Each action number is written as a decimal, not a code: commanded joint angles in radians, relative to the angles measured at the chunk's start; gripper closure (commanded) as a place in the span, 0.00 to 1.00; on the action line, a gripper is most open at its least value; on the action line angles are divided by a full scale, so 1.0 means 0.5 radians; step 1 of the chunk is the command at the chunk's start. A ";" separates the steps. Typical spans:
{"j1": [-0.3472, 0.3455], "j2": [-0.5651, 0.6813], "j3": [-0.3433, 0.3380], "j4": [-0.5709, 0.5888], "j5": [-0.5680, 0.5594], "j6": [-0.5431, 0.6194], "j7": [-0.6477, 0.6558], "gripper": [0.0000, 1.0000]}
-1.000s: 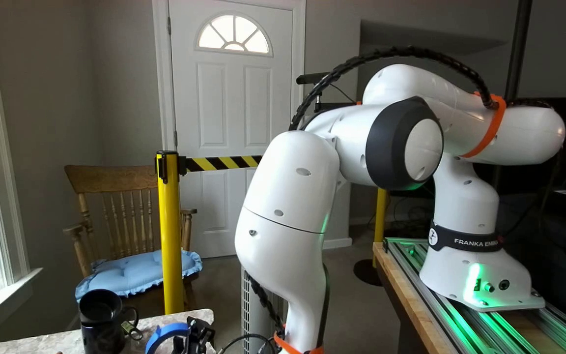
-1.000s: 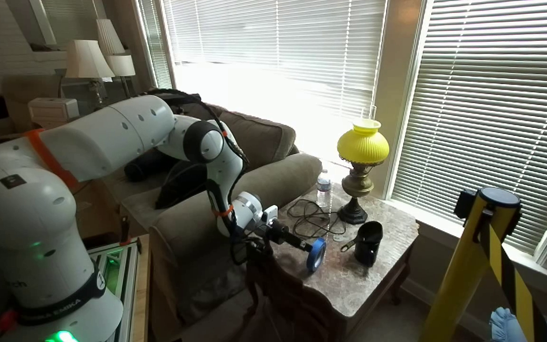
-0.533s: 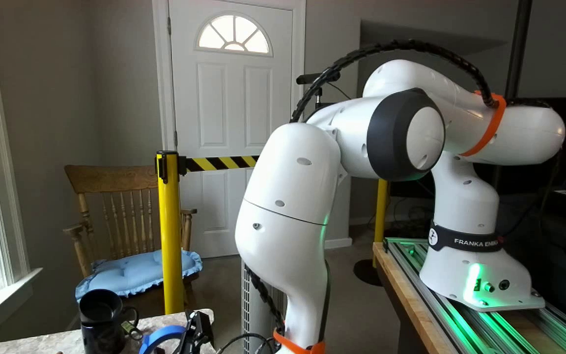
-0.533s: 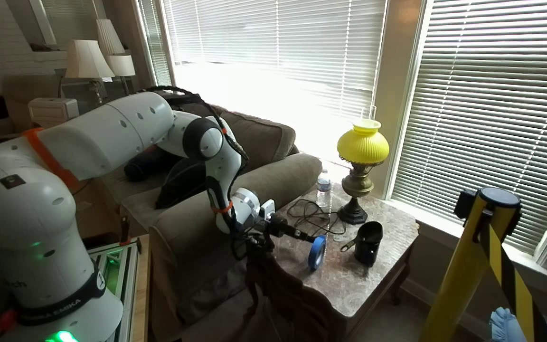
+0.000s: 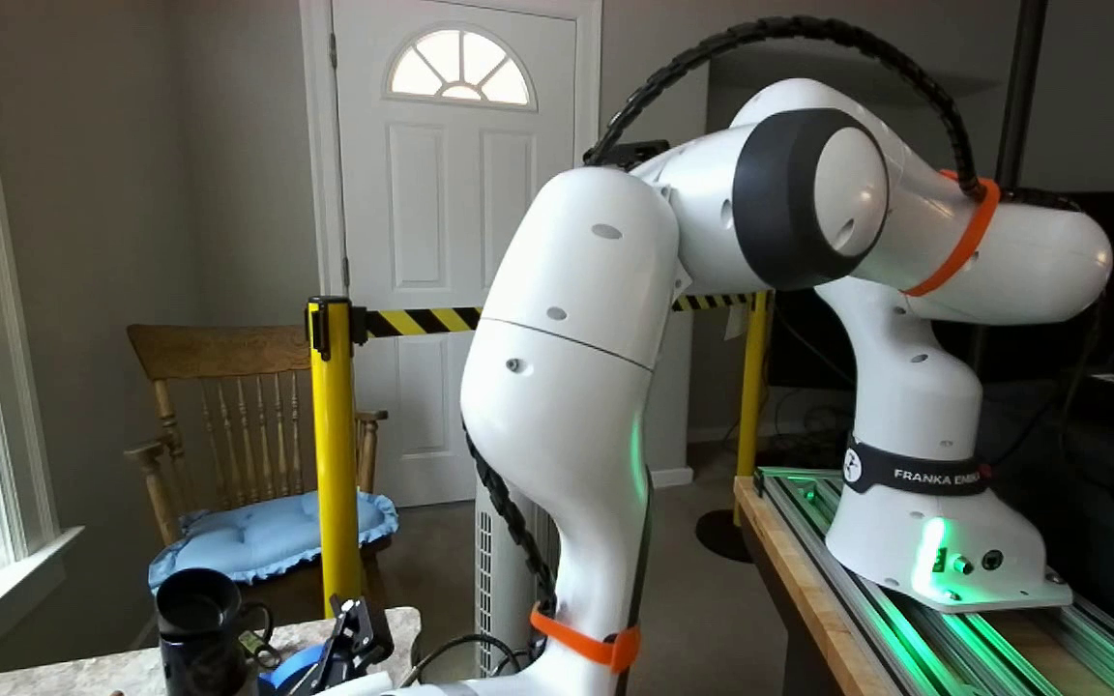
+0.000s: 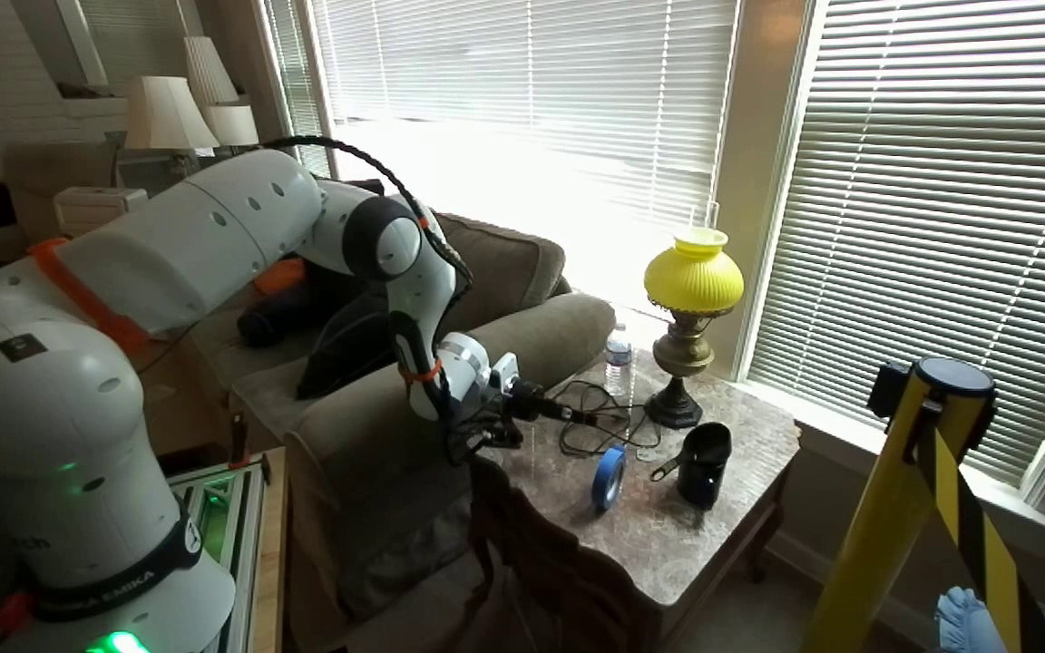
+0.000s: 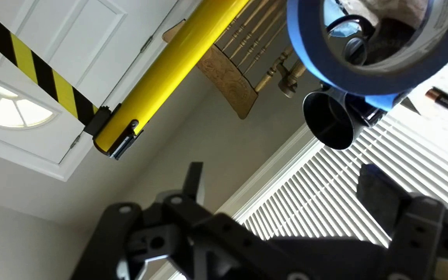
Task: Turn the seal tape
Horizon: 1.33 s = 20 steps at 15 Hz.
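The tape (image 7: 364, 81) is cut off by the wrist view's top edge. The mug (image 7: 328, 118) is partly hidden by the tape there.

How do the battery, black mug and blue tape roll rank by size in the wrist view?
Largest to smallest:
blue tape roll, cut off by the picture's edge
black mug, partly hidden behind the roll
battery
The roll looks nearest, so real sizes may compare differently.

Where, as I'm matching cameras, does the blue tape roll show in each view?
In an exterior view: tape roll bottom left, partly hidden, right of black mug.
In an exterior view: tape roll low, right of centre, left of black mug.
Wrist view: tape roll top right, cut off, partly covering black mug.
Shared landmark: black mug.
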 commanded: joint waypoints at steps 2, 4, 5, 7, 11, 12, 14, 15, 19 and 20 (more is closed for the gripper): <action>-0.091 -0.286 0.119 -0.326 -0.095 -0.014 0.012 0.00; -0.127 -0.426 0.152 -0.451 -0.093 -0.011 -0.041 0.00; -0.155 -0.498 0.170 -0.513 -0.095 0.006 -0.052 0.00; -0.251 -0.671 0.236 -0.657 -0.115 0.111 0.005 0.00; -0.484 -0.968 0.357 -0.884 -0.131 0.433 0.155 0.00; -0.537 -1.034 0.373 -0.931 -0.124 0.524 0.190 0.00; -0.631 -1.145 0.393 -1.009 -0.111 0.715 0.263 0.00; -0.676 -1.205 0.398 -1.052 -0.110 0.820 0.294 0.00; -0.813 -1.388 0.376 -1.186 -0.172 1.277 0.450 0.00; -0.846 -1.419 0.367 -1.210 -0.209 1.411 0.467 0.00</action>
